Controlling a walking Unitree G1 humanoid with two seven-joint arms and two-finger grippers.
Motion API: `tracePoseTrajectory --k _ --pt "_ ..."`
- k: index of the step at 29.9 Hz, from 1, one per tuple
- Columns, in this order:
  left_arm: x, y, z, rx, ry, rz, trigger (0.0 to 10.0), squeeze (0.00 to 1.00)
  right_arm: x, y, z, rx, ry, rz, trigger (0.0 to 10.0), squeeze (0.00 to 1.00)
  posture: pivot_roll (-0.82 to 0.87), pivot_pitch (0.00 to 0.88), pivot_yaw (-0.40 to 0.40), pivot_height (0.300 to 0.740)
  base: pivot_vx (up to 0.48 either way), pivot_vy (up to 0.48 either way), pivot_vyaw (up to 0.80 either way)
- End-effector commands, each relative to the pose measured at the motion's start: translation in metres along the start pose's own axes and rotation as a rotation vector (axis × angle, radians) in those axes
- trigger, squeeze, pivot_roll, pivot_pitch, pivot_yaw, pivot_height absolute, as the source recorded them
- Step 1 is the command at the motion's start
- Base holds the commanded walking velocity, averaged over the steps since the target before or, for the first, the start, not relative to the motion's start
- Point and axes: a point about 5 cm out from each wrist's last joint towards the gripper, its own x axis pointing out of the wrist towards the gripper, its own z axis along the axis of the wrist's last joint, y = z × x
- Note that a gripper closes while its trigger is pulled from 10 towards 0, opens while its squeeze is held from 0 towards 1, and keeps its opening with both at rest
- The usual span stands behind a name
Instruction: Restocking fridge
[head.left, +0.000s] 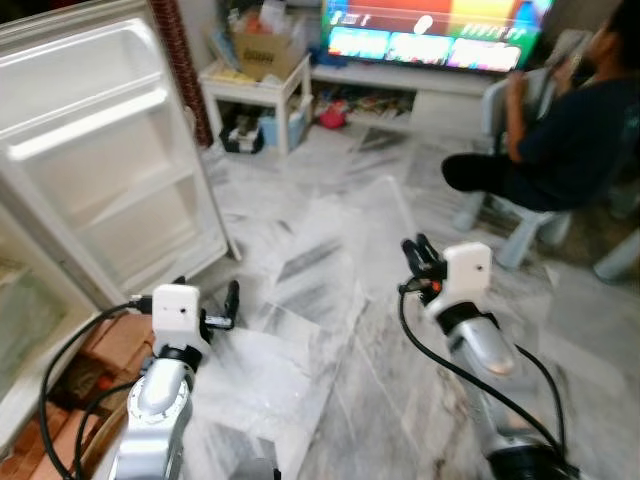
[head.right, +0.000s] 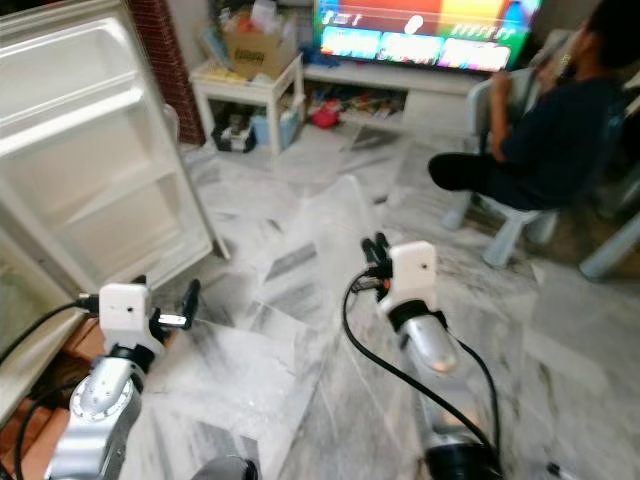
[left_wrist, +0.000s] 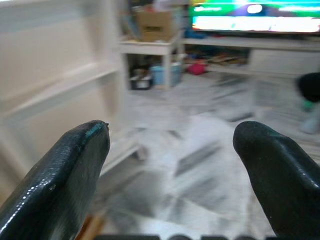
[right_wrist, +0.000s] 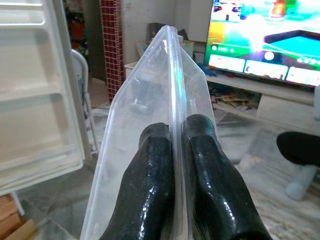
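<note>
The floor (head.left: 330, 390) is pale grey-veined marble, running back to a low white side table (head.left: 255, 95) piled with a cardboard box (head.left: 268, 52), and to a bright television (head.left: 435, 30) on a long low shelf; on the right a person (head.left: 560, 140) in dark clothes sits on a pale plastic chair (head.left: 525, 235), facing the screen; at the left the open fridge door (head.left: 110, 160) stands with its white moulded shelves bare; the fridge's body lies at the far left edge, blurred. The right gripper (right_wrist: 177, 165) is held up over the floor, its two black fingers pressed together on a clear plastic container (right_wrist: 155, 100), which rises edge-on from between them and is see-through, so the room shows behind it; the left gripper (left_wrist: 172, 165) hangs lower, near the foot of the fridge door, its fingers (left_wrist: 65, 175) spread apart with nothing between them.
</note>
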Motion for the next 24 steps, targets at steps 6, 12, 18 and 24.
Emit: tracePoseTrajectory --k 6,12,18,24 --pt "0.002 0.009 0.003 0.079 0.006 -0.054 10.0 0.0 -0.001 0.006 -0.004 -0.005 0.008 0.022 10.0 0.0 0.02 0.0 -0.036 0.74 0.0 0.0 0.76" --pt "-0.002 0.021 -0.001 0.104 0.04 -0.014 10.0 0.0 -0.009 -0.006 -0.016 0.002 0.054 -0.028 10.0 0.0 0.03 0.0 -0.045 0.74 0.0 0.0 0.75" --pt "-0.017 0.018 -0.014 0.069 0.064 0.095 10.0 0.0 -0.008 -0.011 -0.019 0.009 0.057 -0.059 10.0 0.0 0.03 0.0 -0.04 0.74 0.0 0.0 0.74" --pt "-0.016 0.018 -0.015 0.016 0.051 0.187 10.0 0.0 0.008 -0.003 -0.012 0.002 0.024 -0.012 10.0 0.0 0.04 0.0 -0.023 0.74 0.0 0.0 0.74"
